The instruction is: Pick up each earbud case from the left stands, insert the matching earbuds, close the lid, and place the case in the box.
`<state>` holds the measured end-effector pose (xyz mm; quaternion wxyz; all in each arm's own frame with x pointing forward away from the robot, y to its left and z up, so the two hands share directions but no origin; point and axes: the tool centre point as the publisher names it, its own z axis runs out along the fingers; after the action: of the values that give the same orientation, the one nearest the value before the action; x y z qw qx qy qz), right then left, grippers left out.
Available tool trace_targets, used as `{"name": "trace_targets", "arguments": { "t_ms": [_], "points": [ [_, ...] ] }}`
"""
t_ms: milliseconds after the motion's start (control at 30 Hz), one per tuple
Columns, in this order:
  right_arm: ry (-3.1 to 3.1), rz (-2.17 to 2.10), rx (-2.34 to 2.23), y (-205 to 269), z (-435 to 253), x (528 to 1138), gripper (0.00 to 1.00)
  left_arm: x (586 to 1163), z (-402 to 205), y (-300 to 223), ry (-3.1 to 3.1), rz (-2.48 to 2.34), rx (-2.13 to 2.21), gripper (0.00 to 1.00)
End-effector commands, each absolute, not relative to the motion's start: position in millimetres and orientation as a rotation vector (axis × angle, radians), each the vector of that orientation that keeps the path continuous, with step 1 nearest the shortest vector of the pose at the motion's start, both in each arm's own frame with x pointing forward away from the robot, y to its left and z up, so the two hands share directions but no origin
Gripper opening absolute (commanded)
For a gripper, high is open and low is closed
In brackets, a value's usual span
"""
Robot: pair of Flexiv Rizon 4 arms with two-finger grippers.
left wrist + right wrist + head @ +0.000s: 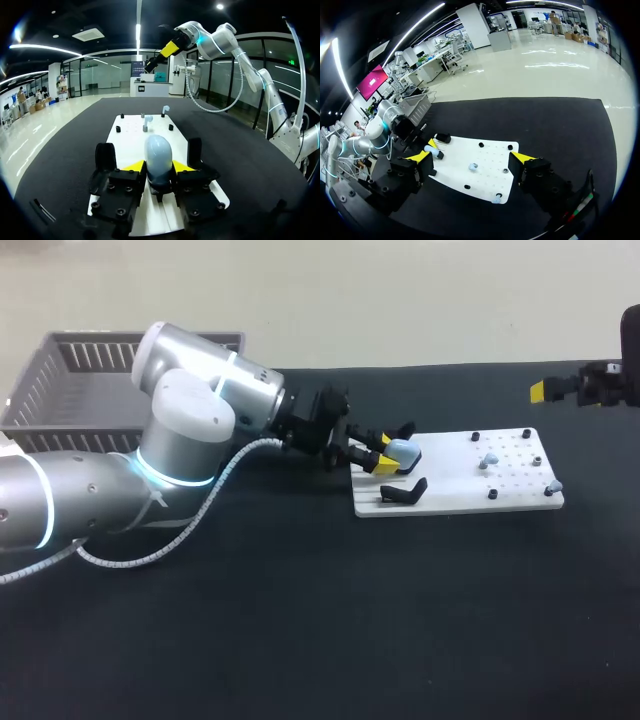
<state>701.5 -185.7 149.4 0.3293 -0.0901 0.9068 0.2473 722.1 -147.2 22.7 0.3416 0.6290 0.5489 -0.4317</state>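
A light blue earbud case [404, 453] stands upright at the left end of the white board [520, 500], between two black stands [405, 492]. My left gripper [383, 462] has come in low from the left. In the left wrist view its yellow tips press both sides of the case [158, 155], so the left gripper [159, 167] is shut on it. Two pale blue earbuds [489, 458] [553, 484] sit on pegs at the board's right end. My right gripper [560, 390] hangs open above the table's far right; the right wrist view looks down on the board [485, 172] and an earbud [472, 166].
A grey slatted basket [80, 380] stands at the back left, behind my left arm. Small black pegs dot the board. Black stands [105, 155] [194, 151] flank the left gripper on both sides. Black tabletop surrounds the board.
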Motion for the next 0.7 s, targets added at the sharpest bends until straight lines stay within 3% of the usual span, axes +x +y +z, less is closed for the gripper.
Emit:
{"name": "trace_targets", "arguments": {
  "t_ms": [33, 533, 700],
  "points": [
    [2.373, 0.645, -0.236, -185.8, 149.6, 701.1, 1.00, 721.4, 21.8, -149.3, 1.419, -1.122, 1.637, 0.39],
    [2.373, 0.645, -0.236, -185.8, 149.6, 701.1, 1.00, 722.8, 21.5, -151.4, 1.408, -1.122, 1.649, 0.40],
    [2.373, 0.645, -0.236, -185.8, 149.6, 701.1, 1.00, 724.1, 20.9, -151.1, 1.409, -1.115, 1.656, 0.09]
  ]
}}
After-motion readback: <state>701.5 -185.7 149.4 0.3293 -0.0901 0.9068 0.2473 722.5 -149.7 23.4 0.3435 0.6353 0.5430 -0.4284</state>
